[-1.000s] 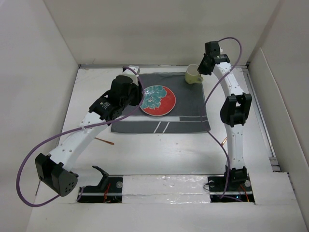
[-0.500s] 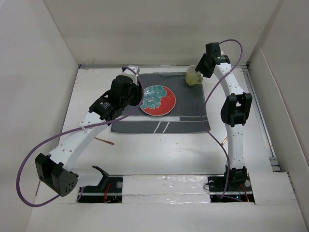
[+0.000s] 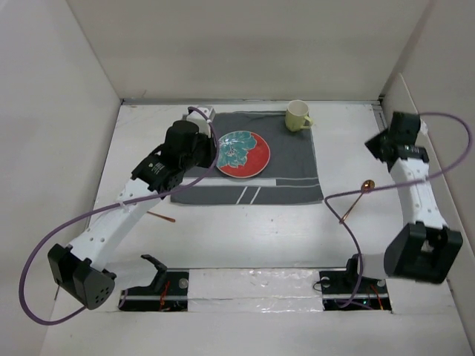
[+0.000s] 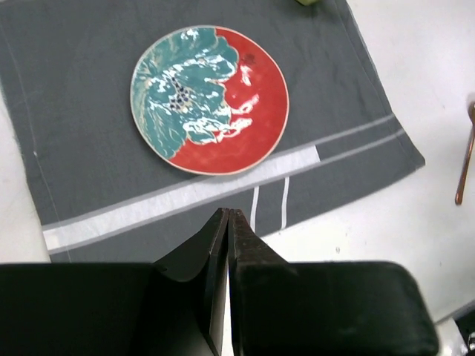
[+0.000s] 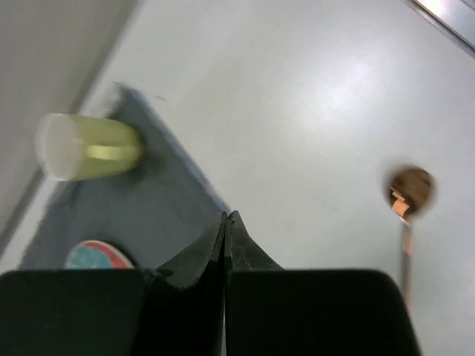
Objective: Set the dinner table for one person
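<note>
Both my left gripper (image 4: pixel 228 216) and right gripper (image 5: pixel 225 217) are closed tight and empty above the white dinner table (image 3: pixel 245 230) (pale walls (image 3: pixel 245 52) enclose it). A striped grey cloth (image 3: pixel 293 167) lies far-centre.

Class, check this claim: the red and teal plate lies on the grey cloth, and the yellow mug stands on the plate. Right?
No. The yellow mug stands on the far right corner of the grey cloth, apart from the plate, as the top external view shows.
</note>
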Robot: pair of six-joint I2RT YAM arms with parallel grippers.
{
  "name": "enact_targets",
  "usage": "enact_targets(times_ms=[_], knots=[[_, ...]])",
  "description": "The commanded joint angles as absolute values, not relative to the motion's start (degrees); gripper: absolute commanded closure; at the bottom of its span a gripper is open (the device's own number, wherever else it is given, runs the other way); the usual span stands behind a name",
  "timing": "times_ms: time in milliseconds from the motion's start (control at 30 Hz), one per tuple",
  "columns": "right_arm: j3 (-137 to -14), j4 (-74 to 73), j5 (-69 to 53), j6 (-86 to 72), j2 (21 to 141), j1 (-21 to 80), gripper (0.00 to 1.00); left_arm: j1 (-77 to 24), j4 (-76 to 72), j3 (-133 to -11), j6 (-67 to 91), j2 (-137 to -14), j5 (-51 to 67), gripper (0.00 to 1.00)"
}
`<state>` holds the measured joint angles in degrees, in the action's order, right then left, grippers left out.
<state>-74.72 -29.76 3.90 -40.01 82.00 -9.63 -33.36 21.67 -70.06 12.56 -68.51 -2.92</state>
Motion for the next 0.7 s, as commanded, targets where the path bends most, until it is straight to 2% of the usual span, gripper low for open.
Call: enact_targets(times_ms=[0, 67, 100, 133, 167, 200, 233, 300, 367, 433, 667], knots=[[-58.9, -29.5, 4.9, -41.8, 75.3, -12.6, 1.0, -33.4, 19.4, -67.5, 10.8, -66.1, 1.8, 1.0], [-52.3, -31.7, 5.1, -40.7, 72.2, -14.2, 1.0, -37.6, 19.2, -66.0, 10.8, -65.8, -1.6, 1.0], [-50.8, -32.3, 5.4, -40.3, 70.2, -14.8, 0.84, -39.5, 19.2, -65.7, 10.5, -65.8, -3.1, 1.0], [-49.6, -33.2, 6.0, -40.1, 69.7, -14.9, 0.74, -41.4, 19.3, -65.6, 10.5, -65.9, -5.5, 0.96], [-48.6, -33.7, 6.8, -39.8, 69.7, -15.4, 0.67, -44.3, 18.7, -65.5, 10.7, -66.3, -6.1, 0.9], [-48.0, -33.7, 5.5, -38.9, 70.6, -15.9, 0.56, -45.1, 18.5, -65.6, 11.1, -66.4, -6.4, 0.82], [-47.8, -33.7, 4.6, -38.2, 71.4, -16.5, 0.52, -45.6, 18.0, -65.7, 12.3, -66.4, -5.5, 0.74], [-48.1, -33.7, 3.1, -36.4, 73.9, -16.5, 0.48, -45.6, 15.9, -65.4, 13.5, -66.4, -3.5, 0.7], [-49.0, -33.7, 2.7, -35.4, 78.3, -16.5, 0.48, -46.4, 14.8, -65.1, 14.5, -66.4, -1.6, 0.66], [-49.3, -33.0, 2.7, -35.2, 82.1, -16.5, 0.55, -48.1, 14.8, -65.0, 14.5, -66.6, -2.2, 0.66], [-49.5, -30.4, 4.7, -35.3, 87.8, -16.5, 0.61, -48.6, 15.5, -63.9, 14.5, -64.9, -4.1, 0.65]])
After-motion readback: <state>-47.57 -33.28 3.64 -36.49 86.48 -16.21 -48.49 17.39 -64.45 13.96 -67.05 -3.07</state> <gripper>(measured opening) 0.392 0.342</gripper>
